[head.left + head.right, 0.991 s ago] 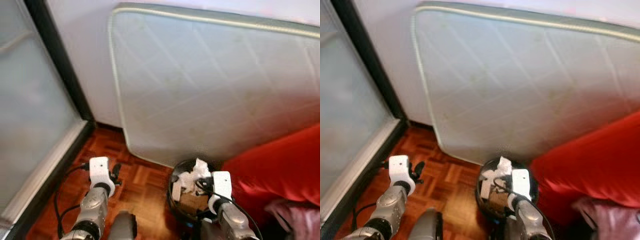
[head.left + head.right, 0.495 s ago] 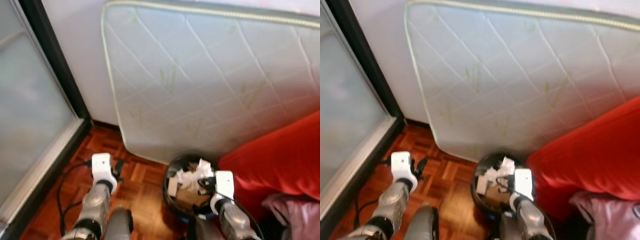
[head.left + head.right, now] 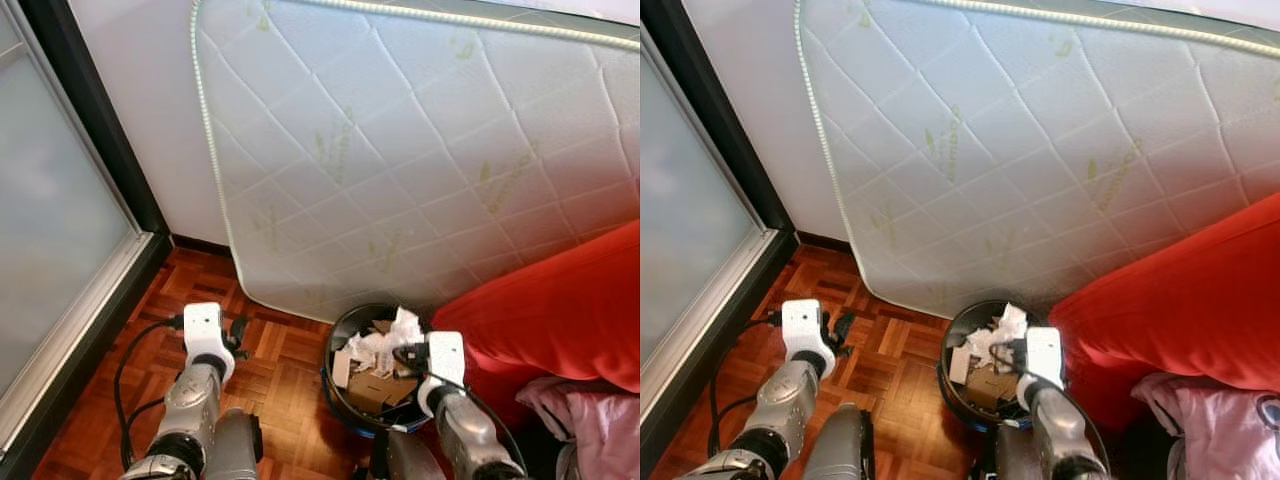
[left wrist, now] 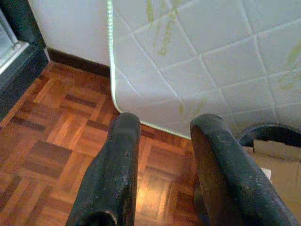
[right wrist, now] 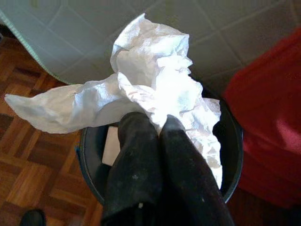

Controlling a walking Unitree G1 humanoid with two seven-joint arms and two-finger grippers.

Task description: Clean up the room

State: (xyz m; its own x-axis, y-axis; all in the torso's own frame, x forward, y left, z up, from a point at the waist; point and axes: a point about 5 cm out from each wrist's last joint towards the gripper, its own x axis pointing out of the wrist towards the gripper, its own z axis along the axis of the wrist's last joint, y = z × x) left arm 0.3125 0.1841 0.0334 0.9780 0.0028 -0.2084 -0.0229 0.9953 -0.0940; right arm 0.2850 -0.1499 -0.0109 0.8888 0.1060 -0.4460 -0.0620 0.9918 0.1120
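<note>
Right claw [image 5: 157, 129] pinches crumpled white paper [image 5: 155, 89] tight, directly above the black bin [image 3: 345, 330]. Left claw [image 4: 162, 136] gapes empty, left of the bin

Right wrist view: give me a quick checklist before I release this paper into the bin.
1. Right end effector shut on the crumpled paper: ok.
2. Paper hangs over the black bin opening: ok.
3. Room left in the bin: ok, the cardboard inside lies below the rim.
4. Left end effector open, holding nothing: ok.
5. Long paper tail falling inside the rim: not ok, it reaches out past the rim.
</note>
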